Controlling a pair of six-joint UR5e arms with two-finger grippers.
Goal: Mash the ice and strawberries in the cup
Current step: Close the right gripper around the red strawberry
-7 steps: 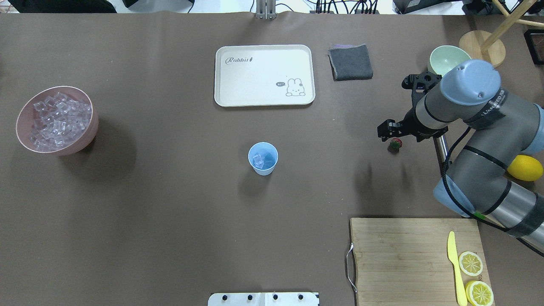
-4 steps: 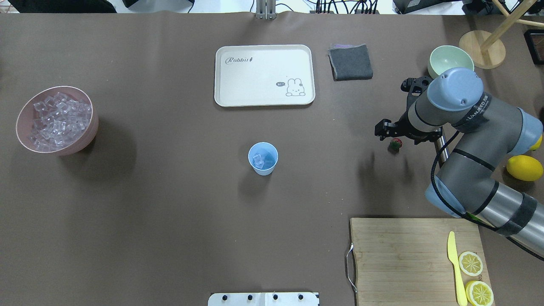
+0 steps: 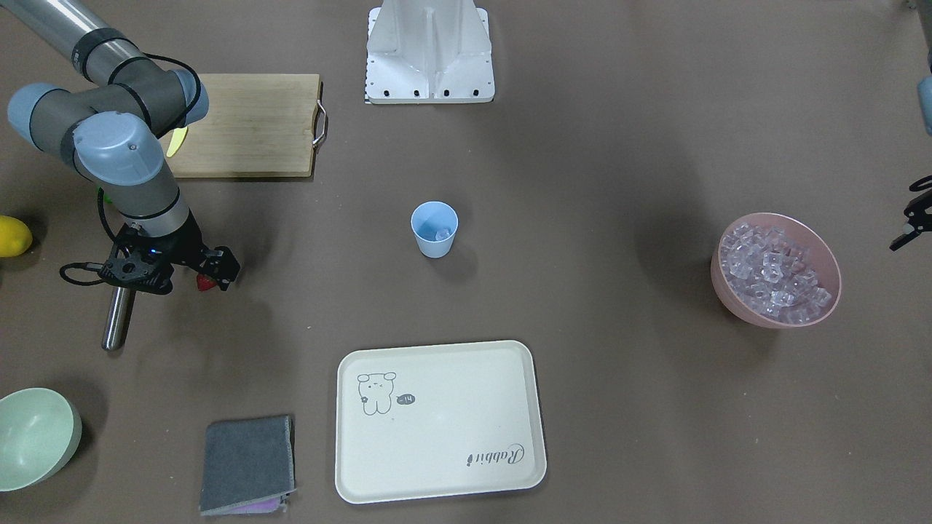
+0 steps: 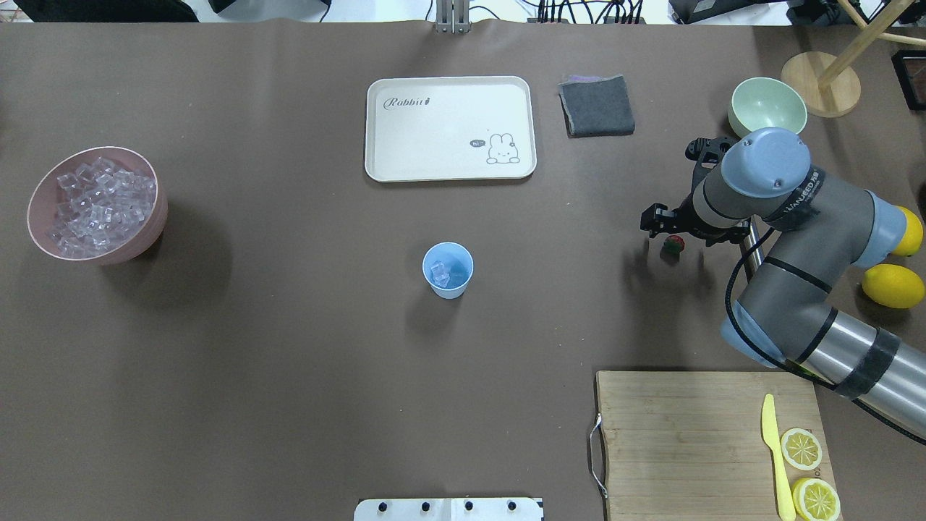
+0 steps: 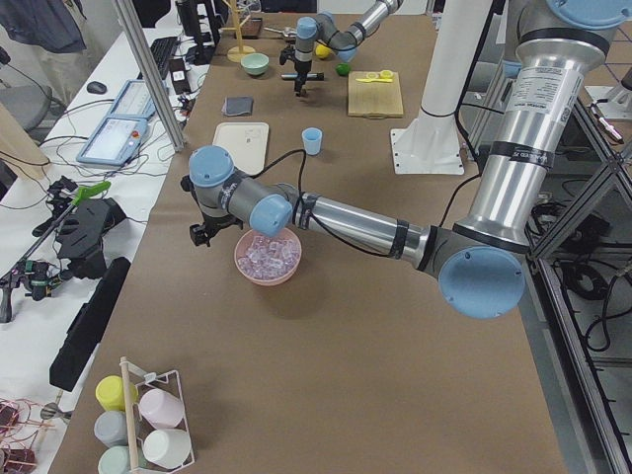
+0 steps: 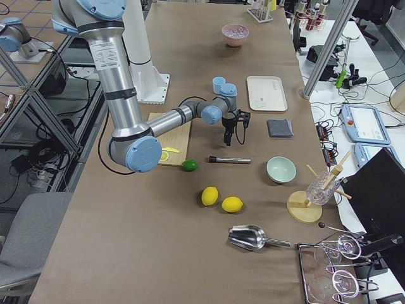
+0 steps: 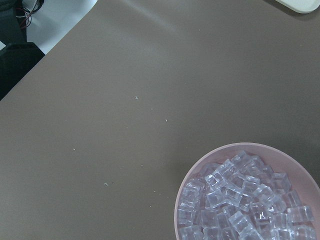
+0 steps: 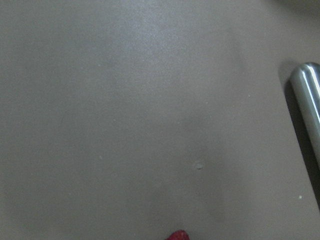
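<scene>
Where the right claw (image 4: 661,223) hangs low w/ jaws spread, holding nothing, the strawberry (image 4: 673,244) lies on the tabletop (image 4: 289,325) just beside it.
- Metal rod (image 3: 116,316): lying flat, near strawberry, partly under right arm.
- Cup (image 4: 448,269): upright, mid-tabletop, well apart from strawberry; few ice cubes (image 4: 438,271) inside.
- Pink bowl (image 4: 155,221): left end, heaped w/ more cubes.
- Left claw (image 3: 910,222): near pink bowl; wide open.
- Tray (image 4: 448,123), grey cloth (image 4: 597,107), green bowl (image 4: 767,108): far side.
- Lemons (image 4: 892,286), board (image 4: 673,434) w/ knife (image 4: 774,456) and lemon slices (image 4: 801,449): right side.
</scene>
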